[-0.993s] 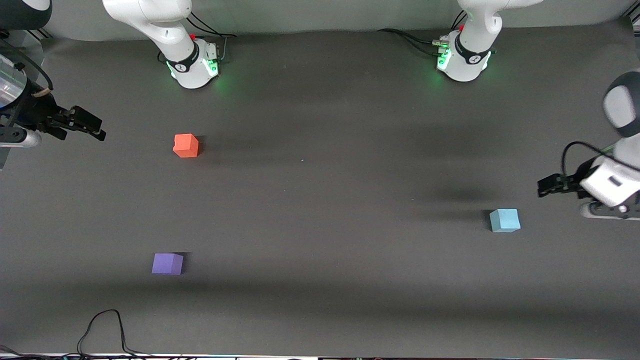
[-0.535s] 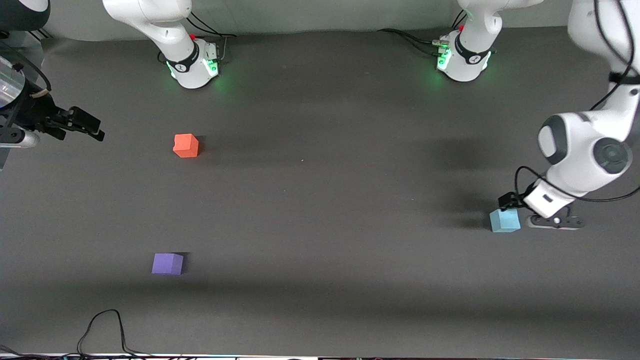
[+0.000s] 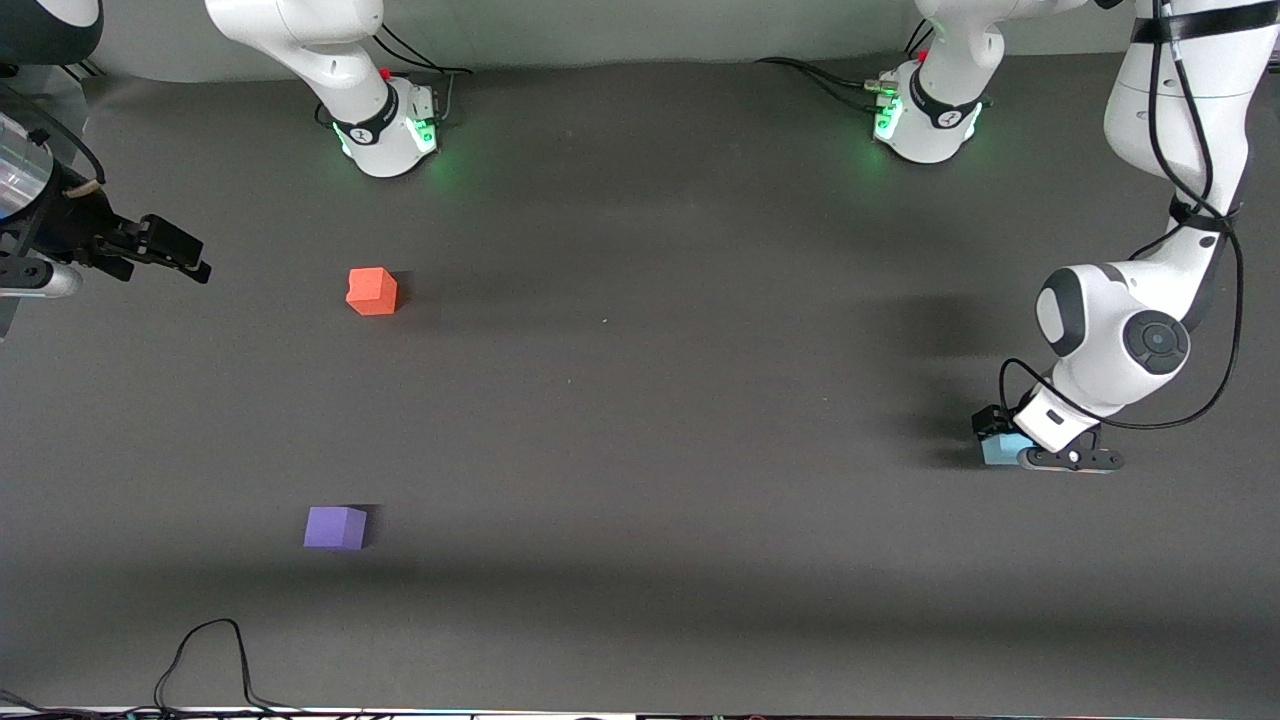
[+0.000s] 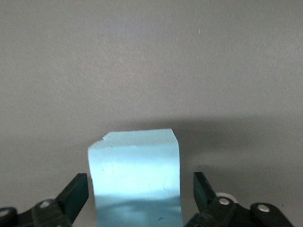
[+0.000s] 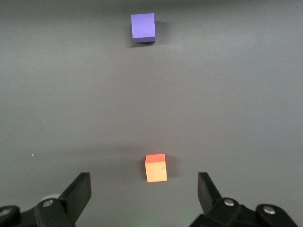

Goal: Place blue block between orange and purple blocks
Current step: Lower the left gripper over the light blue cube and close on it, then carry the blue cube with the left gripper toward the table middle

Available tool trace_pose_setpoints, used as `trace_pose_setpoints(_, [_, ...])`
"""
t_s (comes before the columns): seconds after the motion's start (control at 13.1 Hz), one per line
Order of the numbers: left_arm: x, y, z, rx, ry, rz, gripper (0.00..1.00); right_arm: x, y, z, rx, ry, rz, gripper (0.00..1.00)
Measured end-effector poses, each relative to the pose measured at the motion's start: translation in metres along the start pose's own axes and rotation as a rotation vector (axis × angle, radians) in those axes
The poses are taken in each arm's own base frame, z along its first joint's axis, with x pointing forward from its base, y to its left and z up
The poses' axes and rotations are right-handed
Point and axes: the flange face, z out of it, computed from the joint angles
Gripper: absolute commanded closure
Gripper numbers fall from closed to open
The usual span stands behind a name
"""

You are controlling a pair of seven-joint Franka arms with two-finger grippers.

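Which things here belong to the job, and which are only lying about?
Job: blue block, between the open fingers of the left gripper; orange block; purple block, nearer the camera than the orange one.

Not the job: cable at the table's near edge; right gripper, open, waiting at its end.
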Motion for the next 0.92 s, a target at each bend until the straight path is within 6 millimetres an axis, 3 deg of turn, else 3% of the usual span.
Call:
trace_pose_setpoints(0.15, [0.007, -0.001, -0.006, 0.002, 0.015, -0.002, 0.38, 0.0, 0.0, 0.0, 0.0, 0.004, 0.0, 0.0])
trace_pose_setpoints(0.31, [0.01, -0.001, -0.007, 0.001, 0.019, -0.011, 0.47, 0.001, 0.0, 0.0, 0.001, 0.01, 0.0, 0.0])
trace_pose_setpoints(0.76, [0.015, -0.002, -0.01, 0.001, 0.021, -0.029, 0.47, 0.002, 0.0, 0.0, 0.001, 0.012, 0.0, 0.0])
trace_pose_setpoints(0.92, [0.028, -0.006, -0.025, -0.002, -0.014, -0.031, 0.47, 0.002, 0.0, 0.0, 0.001, 0.012, 0.0, 0.0])
